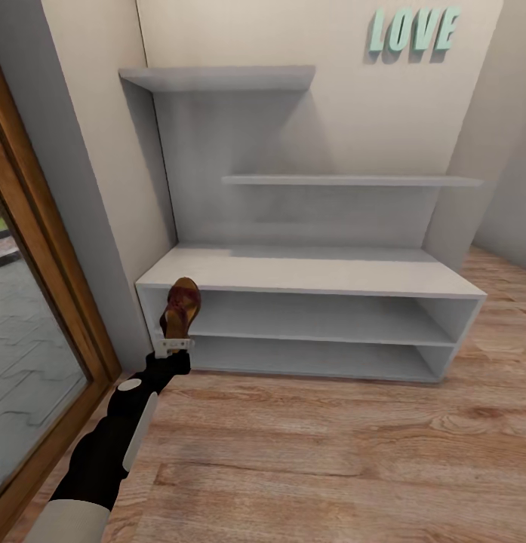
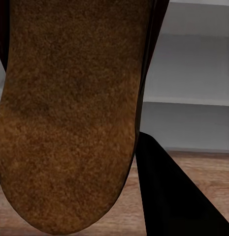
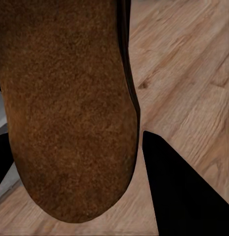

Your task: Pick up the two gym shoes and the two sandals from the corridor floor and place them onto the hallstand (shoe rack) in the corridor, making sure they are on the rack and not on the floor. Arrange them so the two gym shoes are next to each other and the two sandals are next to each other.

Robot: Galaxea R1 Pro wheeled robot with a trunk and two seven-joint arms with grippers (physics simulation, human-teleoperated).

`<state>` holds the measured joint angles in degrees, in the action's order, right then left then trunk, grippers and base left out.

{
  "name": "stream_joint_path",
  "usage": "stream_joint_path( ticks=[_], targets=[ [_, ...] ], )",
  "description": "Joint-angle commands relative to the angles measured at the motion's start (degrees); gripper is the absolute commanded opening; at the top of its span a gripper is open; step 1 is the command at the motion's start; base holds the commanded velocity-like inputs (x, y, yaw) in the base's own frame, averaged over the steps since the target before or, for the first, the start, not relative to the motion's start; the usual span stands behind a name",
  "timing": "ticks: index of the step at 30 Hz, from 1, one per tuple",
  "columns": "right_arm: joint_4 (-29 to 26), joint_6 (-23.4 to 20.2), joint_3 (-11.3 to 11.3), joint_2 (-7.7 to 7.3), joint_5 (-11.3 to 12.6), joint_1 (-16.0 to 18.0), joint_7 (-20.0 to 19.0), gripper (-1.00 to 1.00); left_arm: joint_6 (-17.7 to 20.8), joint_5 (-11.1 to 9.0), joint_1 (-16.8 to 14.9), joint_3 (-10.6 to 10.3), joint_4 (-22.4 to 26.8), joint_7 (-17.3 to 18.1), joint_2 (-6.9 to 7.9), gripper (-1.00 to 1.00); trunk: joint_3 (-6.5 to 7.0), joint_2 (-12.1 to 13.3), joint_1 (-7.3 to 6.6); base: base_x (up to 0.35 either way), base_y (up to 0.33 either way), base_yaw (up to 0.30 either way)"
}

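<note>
At the left of the head view a glazed door [image 1: 29,362] with a brown wooden frame stands beside the grey wall, to the left of the hallstand [image 1: 308,273]. The left arm [image 1: 115,445], black with pale panels, reaches up from below toward the hallstand's left end. Its left claw [image 1: 174,343] is clamped on the heel end of a dark brown sandal [image 1: 181,305], which stands nearly upright with its toe pointing up, just in front of the hallstand's left front corner and level with the upper open shelf. The sandal is held in the air, above the corridor floor [image 1: 330,452] and not resting on the hallstand.

In the left wrist view the tan-brown sole of that sandal [image 2: 70,113] is seen close up, with one dark finger [image 2: 168,196] beside it and the hallstand's pale shelves behind.

The hallstand itself is a wide pale-grey piece with two open shelf levels, a tall back panel and two upper shelves; mint letters reading LOVE [image 1: 413,30] sit above its right part.

In the right wrist view the right claw grips a second sandal [image 3: 65,108], its brown sole pressed against a dark finger [image 3: 188,196], over the wood-grain corridor floor [image 3: 193,73].
</note>
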<state>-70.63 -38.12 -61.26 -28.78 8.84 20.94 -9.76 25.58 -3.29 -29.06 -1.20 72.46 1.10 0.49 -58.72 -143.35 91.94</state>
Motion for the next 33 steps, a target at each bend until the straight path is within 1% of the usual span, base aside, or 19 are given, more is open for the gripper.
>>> stream_joint_path(
  ticks=[1,3,4,6,12,21,25,28,33],
  targets=[
    [-0.01,-0.97,-0.07,-0.10,0.37,0.07,-0.09,-1.00,0.35,-0.14,-0.03,-0.05,0.07,0.11,0.04,-1.00,-0.06,-0.02,-0.01,0.000,0.000,0.000],
    [0.08,-3.07,0.08,-0.33,0.24,0.05,-0.09,-1.00,0.73,-0.14,-0.03,-0.04,0.01,0.07,0.04,-1.00,-0.06,-0.02,-0.01,0.000,0.000,0.000],
    [0.10,-4.07,0.15,-0.39,0.20,0.06,-0.09,-1.00,1.52,-0.14,-0.03,-0.04,-0.22,0.06,0.04,-1.00,-0.06,-0.02,-0.01,0.000,0.000,0.000],
    [0.13,-6.41,0.24,-0.47,0.20,0.06,-0.09,-1.00,4.69,-0.14,-0.03,0.03,-1.49,0.00,0.04,-1.00,-0.06,-0.02,-0.01,0.000,-0.133,0.000],
    [0.14,-7.07,0.22,-0.48,0.21,0.05,-0.09,-1.00,5.60,-0.08,-0.03,0.05,-1.84,-0.02,0.04,-1.00,-0.06,-0.02,-0.01,0.000,-0.228,0.000],
    [0.14,-7.14,0.26,-0.49,0.22,0.07,-0.09,-1.00,5.70,-0.25,-0.03,-0.01,-1.99,0.04,0.00,-1.00,-0.06,-0.02,-0.01,0.000,-0.043,0.000],
    [0.13,-7.14,0.26,-0.49,0.22,0.07,-0.09,-1.00,5.65,-0.23,-0.03,-0.10,-4.55,0.04,-0.04,-1.00,-0.06,-0.02,-0.01,0.000,-0.203,0.000],
    [-0.03,-7.14,0.26,-0.49,0.22,0.07,-0.09,-1.00,5.63,-0.23,-0.03,-0.06,-5.12,0.04,-0.03,-1.00,-0.06,-0.02,-0.01,0.000,-0.213,0.000],
    [-0.18,-7.14,0.26,-0.45,0.22,0.07,-0.09,-1.00,5.62,-0.23,-0.03,0.04,-5.36,0.04,0.03,-1.00,-0.06,-0.02,-0.01,0.000,-0.049,0.000]
  ],
)
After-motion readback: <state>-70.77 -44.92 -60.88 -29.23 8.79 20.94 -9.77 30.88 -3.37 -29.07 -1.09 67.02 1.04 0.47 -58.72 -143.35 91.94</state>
